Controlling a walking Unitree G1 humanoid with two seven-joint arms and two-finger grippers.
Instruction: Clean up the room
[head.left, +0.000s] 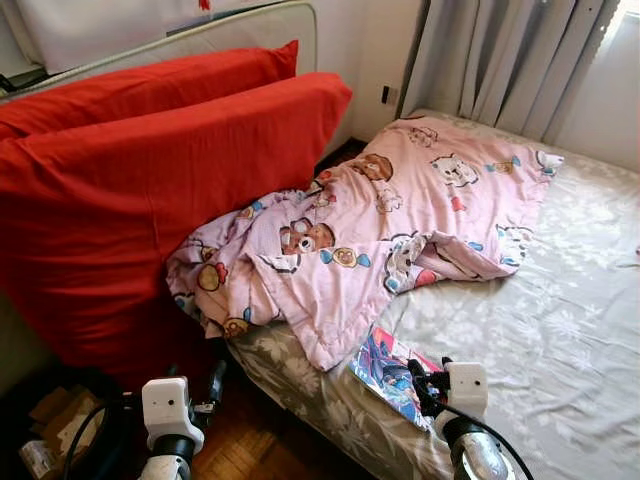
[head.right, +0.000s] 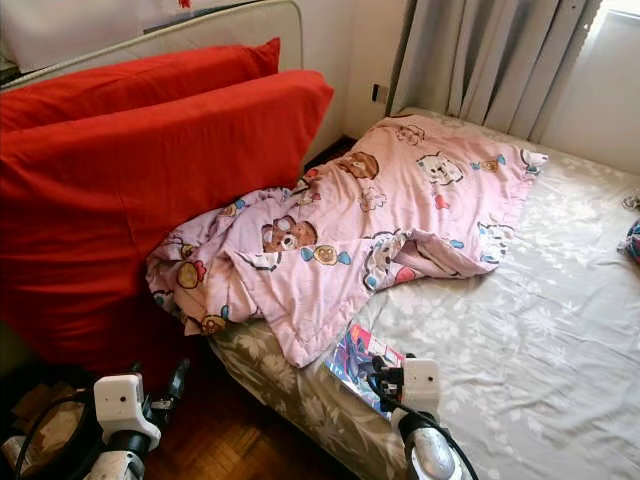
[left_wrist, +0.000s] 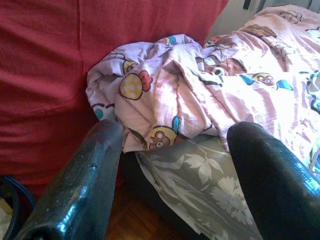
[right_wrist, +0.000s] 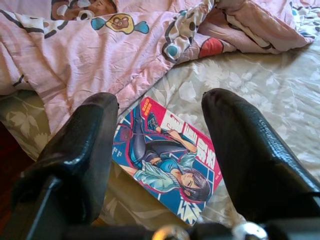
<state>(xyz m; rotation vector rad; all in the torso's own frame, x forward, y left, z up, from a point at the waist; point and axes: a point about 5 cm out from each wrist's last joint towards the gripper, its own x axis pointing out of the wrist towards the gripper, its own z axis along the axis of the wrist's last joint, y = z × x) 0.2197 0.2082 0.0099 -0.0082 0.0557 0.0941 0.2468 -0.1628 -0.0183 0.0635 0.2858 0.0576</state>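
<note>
The bed (head.left: 560, 330), in a grey leaf-print sheet, lies ahead of both grippers. A comic (right_wrist: 167, 162) lies flat on the sheet near the bed's edge, directly under the spread fingers of the right gripper (right_wrist: 160, 150). Just beyond it a pink cartoon-print quilt (head.left: 390, 215) lies rumpled, one corner touching the comic, its bunched end ahead of the left gripper (left_wrist: 172, 165). Wood floor (head.left: 245, 450) shows below the left gripper.
</note>
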